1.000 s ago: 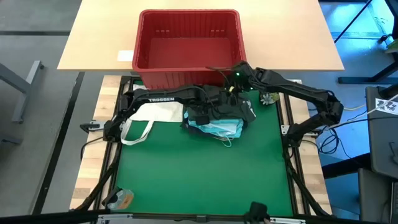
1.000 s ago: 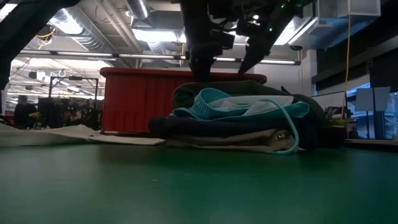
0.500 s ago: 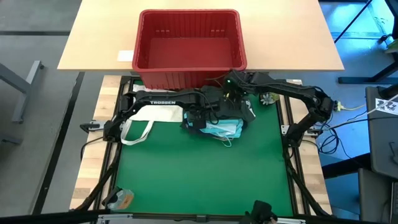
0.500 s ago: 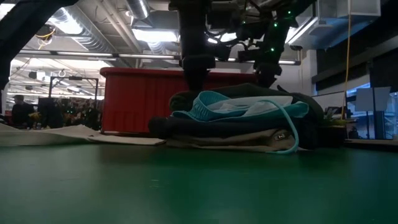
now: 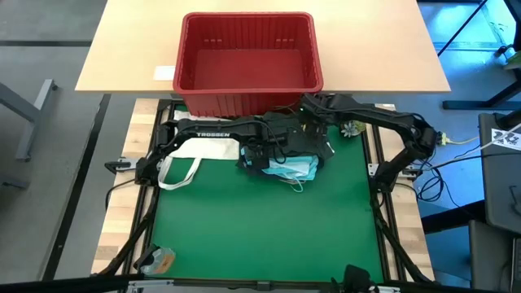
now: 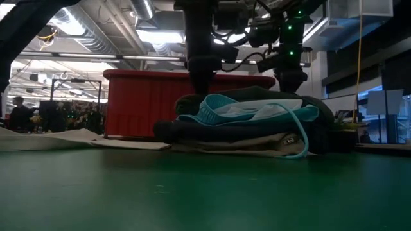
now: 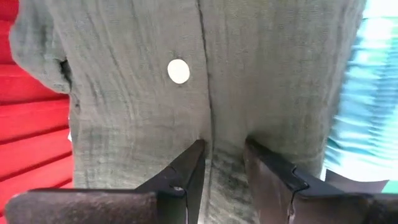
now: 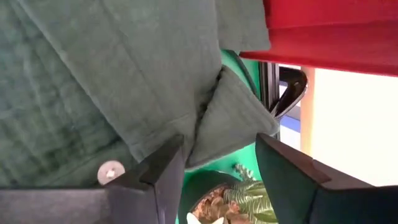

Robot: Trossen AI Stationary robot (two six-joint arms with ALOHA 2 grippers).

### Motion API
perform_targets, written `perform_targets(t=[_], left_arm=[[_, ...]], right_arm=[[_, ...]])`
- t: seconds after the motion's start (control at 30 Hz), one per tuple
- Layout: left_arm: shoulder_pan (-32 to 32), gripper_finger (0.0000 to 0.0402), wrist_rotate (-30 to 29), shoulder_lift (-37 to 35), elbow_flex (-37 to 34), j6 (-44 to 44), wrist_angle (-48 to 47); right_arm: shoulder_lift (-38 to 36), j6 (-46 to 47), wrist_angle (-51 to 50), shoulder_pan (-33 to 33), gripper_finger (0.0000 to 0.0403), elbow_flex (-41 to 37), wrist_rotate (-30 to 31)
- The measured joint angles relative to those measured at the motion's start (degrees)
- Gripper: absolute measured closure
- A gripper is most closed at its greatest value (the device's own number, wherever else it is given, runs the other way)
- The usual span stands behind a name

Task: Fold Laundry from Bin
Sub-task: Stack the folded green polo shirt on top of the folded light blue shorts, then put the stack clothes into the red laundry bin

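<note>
The laundry [image 5: 283, 156] lies in a folded stack on the green mat [image 5: 260, 228], just in front of the red bin [image 5: 247, 61], which looks emptied; the dark green shirt [image 6: 257, 96] tops the pile, over the turquoise piece [image 6: 257, 112], with the grey and khaki ones beneath. The left gripper [image 7: 222, 163] is down on the green shirt, its fingers a little apart and pressed into the fabric beside the placket, a white button [image 7: 178, 71] just ahead of its tips; whether cloth is actually pinched between them cannot be told. The right gripper [image 8: 217, 162] hangs over the far corner of the same shirt, next to the bin wall, fingers well apart with a fold of cloth [image 8: 233, 118] lying between and ahead of them, not yet clamped. The step in hand looks like settling and straightening the green shirt on top of the stack. To do that well, each gripper should catch only the top layer, at points well apart along one edge, close firmly, then draw the shirt straight on the stack so the turquoise piece's drawstring is not dragged along. The right arm must keep clear of the bin rim. The only legible writing is "TROSSEN" on the left arm [image 5: 213, 134]; a white tote [image 5: 199, 150] lies beside it.
</note>
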Motion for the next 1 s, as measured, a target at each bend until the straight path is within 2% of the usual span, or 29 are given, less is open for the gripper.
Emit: perform_targets(t=[0.4,0.63,0.8,1.0], left_arm=[[-0.1,0.0293,0.3,-1.5,5.8,0.4,-0.6],[-0.7,0.0293,1.4,-7.3,6.1,0.2,-0.6],[-1.1,0.0293,1.8,-12.0,6.1,1.2,-0.3],[-0.5,0.0293,7.8,-16.1,6.1,6.0,-1.2]], right_arm=[[-9.7,0.0,0.1,0.0,0.0207,0.0,-5.4],[-15.7,2.0,-0.3,0.0,0.0207,0.0,-11.1],[-18.6,2.8,-0.2,0.1,0.0207,0.0,-17.4],[-18.6,2.8,1.4,0.1,0.0207,0.0,-23.8]])
